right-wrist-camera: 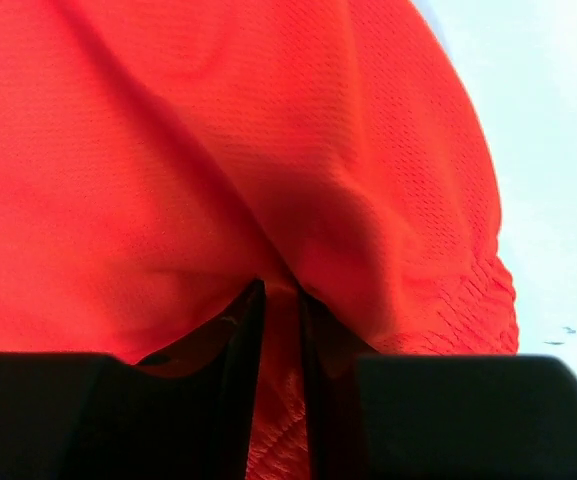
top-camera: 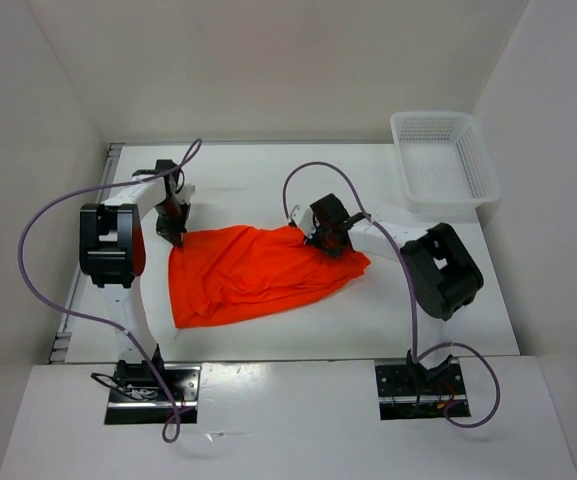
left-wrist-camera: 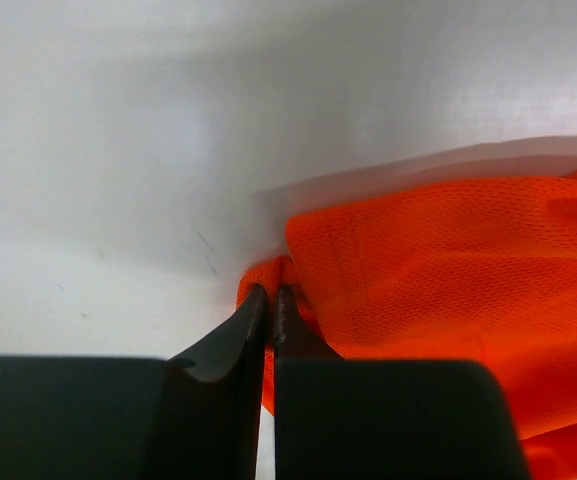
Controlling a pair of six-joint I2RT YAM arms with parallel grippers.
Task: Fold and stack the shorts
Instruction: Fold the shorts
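The bright orange shorts [top-camera: 253, 272] lie spread on the white table, between the two arms. My left gripper [top-camera: 175, 232] is shut on the far left corner of the shorts [left-wrist-camera: 438, 270]; the jaws pinch a fold of orange mesh there [left-wrist-camera: 271, 290]. My right gripper [top-camera: 318, 238] is shut on the far right edge of the shorts [right-wrist-camera: 218, 150], with fabric bunched between the jaws [right-wrist-camera: 280, 300]. The gathered waistband [right-wrist-camera: 468, 300] shows at the right of that view. The drawstring is hidden.
A white plastic mesh basket [top-camera: 443, 160] stands at the far right corner of the table. White walls enclose the table on the left, back and right. Purple cables loop over both arms.
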